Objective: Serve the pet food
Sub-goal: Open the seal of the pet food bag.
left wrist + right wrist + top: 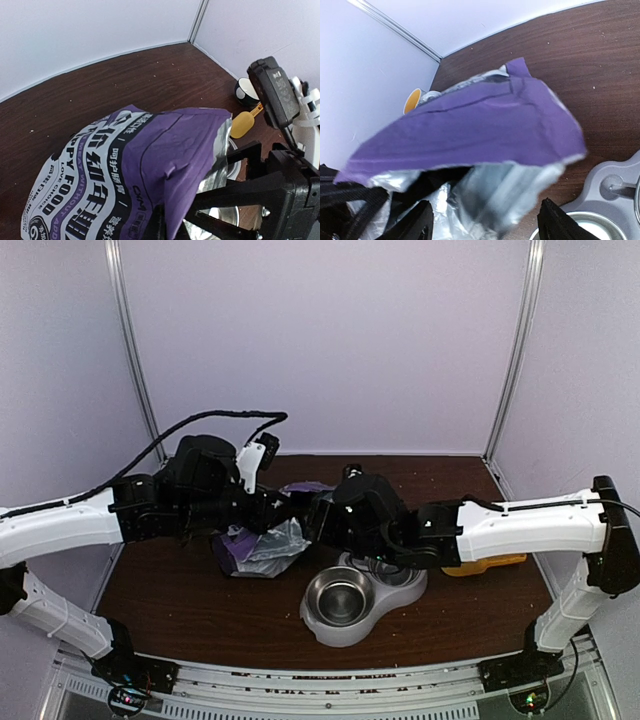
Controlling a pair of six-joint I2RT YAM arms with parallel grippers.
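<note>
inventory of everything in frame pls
bag: 1, purple and white, foil-lined, centre-left of table
double feeder: 1, grey, two steel bowls, front centre
scoop: 1, yellow, right of feeder
small round item: 1, dark and white, by wall beyond scoop, unclear what
orange item: 1, behind bag near left wall, mostly hidden
table: 1, dark brown wood
left pincer: 1, black, shut on bag
right pincer: 1, black, open at bag's mouth

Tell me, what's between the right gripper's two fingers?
The silvery mouth of the purple bag sits between the fingers of the open right gripper, shown in the right wrist view.
</note>
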